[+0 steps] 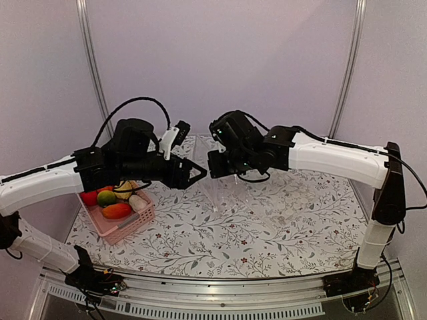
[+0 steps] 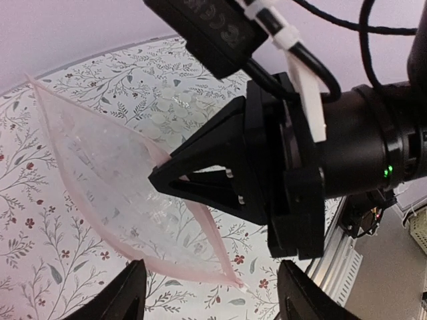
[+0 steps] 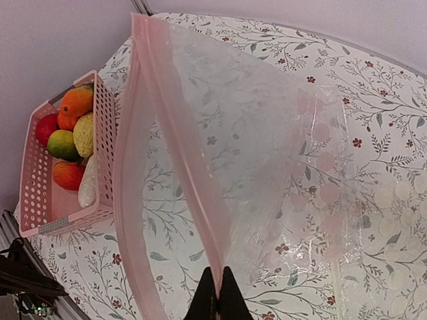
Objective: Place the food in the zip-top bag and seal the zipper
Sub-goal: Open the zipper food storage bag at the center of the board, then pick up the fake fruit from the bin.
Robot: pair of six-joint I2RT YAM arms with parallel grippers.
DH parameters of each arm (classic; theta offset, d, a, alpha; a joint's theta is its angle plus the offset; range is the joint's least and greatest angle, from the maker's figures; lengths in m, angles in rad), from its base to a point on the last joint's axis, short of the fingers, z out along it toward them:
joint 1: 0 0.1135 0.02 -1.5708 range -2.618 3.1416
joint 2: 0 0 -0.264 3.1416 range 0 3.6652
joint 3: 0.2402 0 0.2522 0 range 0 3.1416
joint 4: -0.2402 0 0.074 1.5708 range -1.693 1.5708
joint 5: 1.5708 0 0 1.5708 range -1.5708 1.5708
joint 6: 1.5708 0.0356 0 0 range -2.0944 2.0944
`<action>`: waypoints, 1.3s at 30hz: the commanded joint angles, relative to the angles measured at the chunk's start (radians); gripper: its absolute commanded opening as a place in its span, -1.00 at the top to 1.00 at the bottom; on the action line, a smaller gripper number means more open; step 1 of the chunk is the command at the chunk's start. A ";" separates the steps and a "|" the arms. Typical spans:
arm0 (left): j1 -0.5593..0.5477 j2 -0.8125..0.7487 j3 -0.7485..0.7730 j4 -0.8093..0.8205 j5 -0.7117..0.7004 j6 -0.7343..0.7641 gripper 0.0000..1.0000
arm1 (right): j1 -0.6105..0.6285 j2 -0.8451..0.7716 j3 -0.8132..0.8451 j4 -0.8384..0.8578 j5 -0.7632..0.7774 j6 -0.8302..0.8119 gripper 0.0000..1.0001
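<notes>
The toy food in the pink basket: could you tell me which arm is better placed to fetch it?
Probably left. The left gripper is open, with the basket on its side; the right gripper is shut on the zipper.

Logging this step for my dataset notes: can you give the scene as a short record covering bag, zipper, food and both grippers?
bag: hanging from the right gripper, mouth open, empty
zipper: unsealed
food: in the basket, none in the bag
basket: on the left arm's side
right gripper: shut on the bag's rim
left gripper: open, facing the bag, holding nothing
progress: nothing bagged yet
</notes>
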 commanded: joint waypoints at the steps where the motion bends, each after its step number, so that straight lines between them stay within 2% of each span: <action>1: 0.028 -0.112 -0.033 -0.042 0.030 -0.050 -0.37 | -0.007 0.020 0.024 -0.009 -0.011 0.009 1.00; 4: 0.083 -0.177 -0.046 -0.118 -0.025 -0.083 -0.43 | -0.007 0.020 0.026 -0.008 -0.012 0.007 1.00; 10: 0.289 -0.246 -0.077 -0.296 -0.071 -0.139 -0.63 | -0.007 0.024 0.034 -0.008 -0.022 -0.002 1.00; 14: 0.456 -0.221 -0.048 -0.415 -0.071 -0.127 -0.81 | -0.007 0.024 0.036 -0.008 -0.023 -0.007 1.00; 16: 0.534 -0.194 -0.034 -0.442 -0.082 -0.078 -0.98 | -0.006 0.024 0.038 -0.008 -0.026 -0.008 1.00; 19: 0.657 -0.124 -0.016 -0.464 -0.130 -0.035 -0.99 | -0.007 0.024 0.041 -0.006 -0.032 -0.010 1.00; 22: 0.754 -0.056 -0.018 -0.436 -0.119 -0.040 -0.99 | -0.006 0.024 0.043 -0.004 -0.037 -0.011 1.00; 28: 0.822 0.055 0.020 -0.400 -0.202 -0.030 -0.99 | -0.007 0.027 0.045 0.007 -0.050 -0.012 1.00; 39: 0.888 0.214 0.049 -0.369 -0.188 -0.019 -0.98 | -0.006 0.026 0.042 0.016 -0.072 -0.017 1.00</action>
